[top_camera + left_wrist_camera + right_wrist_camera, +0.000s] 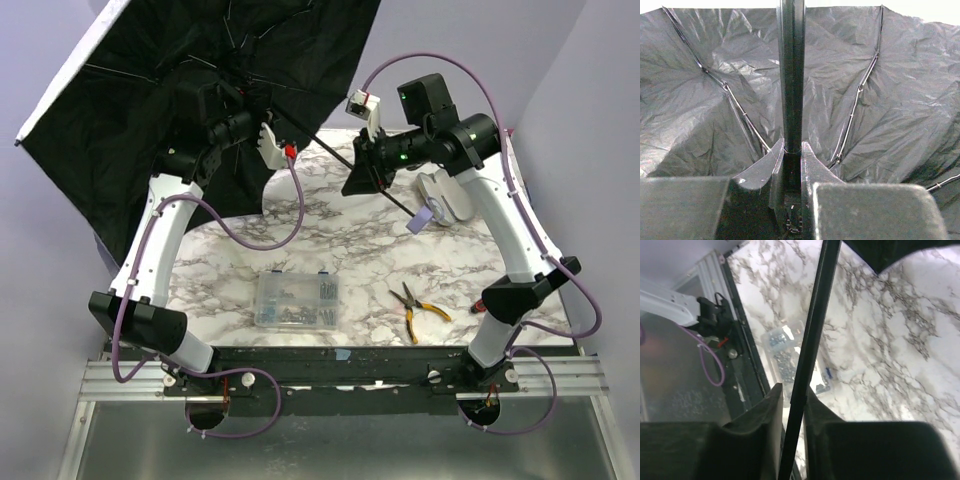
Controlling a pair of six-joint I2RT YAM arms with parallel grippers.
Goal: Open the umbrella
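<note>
The umbrella is spread open. Its canopy [180, 80] shows its black underside at the far left, with a pale outer edge, and fills the left wrist view [890, 100]. The thin black shaft [340, 160] slants down to the right from it. My left gripper [268, 142] is shut on the shaft [791, 75] close to the ribs, with the shaft held between its jaws [791, 150]. My right gripper [362, 165] is shut on the shaft [815, 315] further down, its fingertips [794, 390] on either side of it. A lilac block-shaped handle sits at the shaft's lower end.
A clear plastic box of screws [297, 300] lies near the front middle of the marble table [350, 260] and shows under the right gripper [782, 355]. Yellow-handled pliers [415, 305] lie to its right. The canopy overhangs the table's far left corner.
</note>
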